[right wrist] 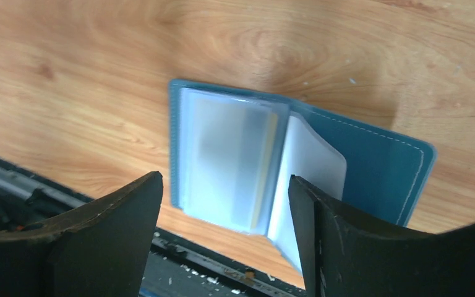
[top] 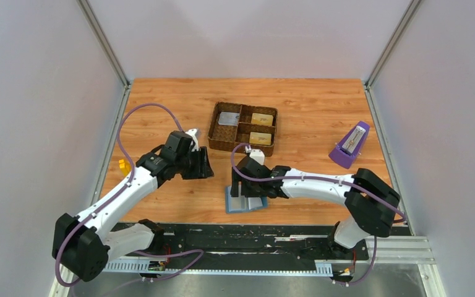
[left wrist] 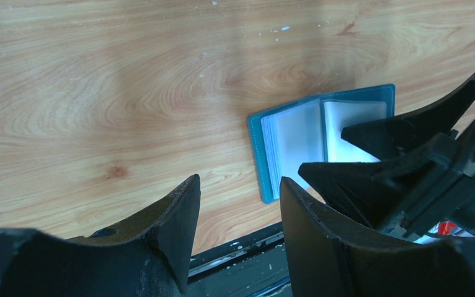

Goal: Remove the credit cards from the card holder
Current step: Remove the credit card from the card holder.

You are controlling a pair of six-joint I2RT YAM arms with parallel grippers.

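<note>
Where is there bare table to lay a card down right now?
The table is bare between the woven tray and the purple metronome, and across the far-left corner beside the tray. The near centre is crowded: the card holder, right gripper and left gripper bunch together there.

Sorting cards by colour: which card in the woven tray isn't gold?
The silver-grey card in the tray's far-left compartment; the far-right card and near-right card are gold.
</note>
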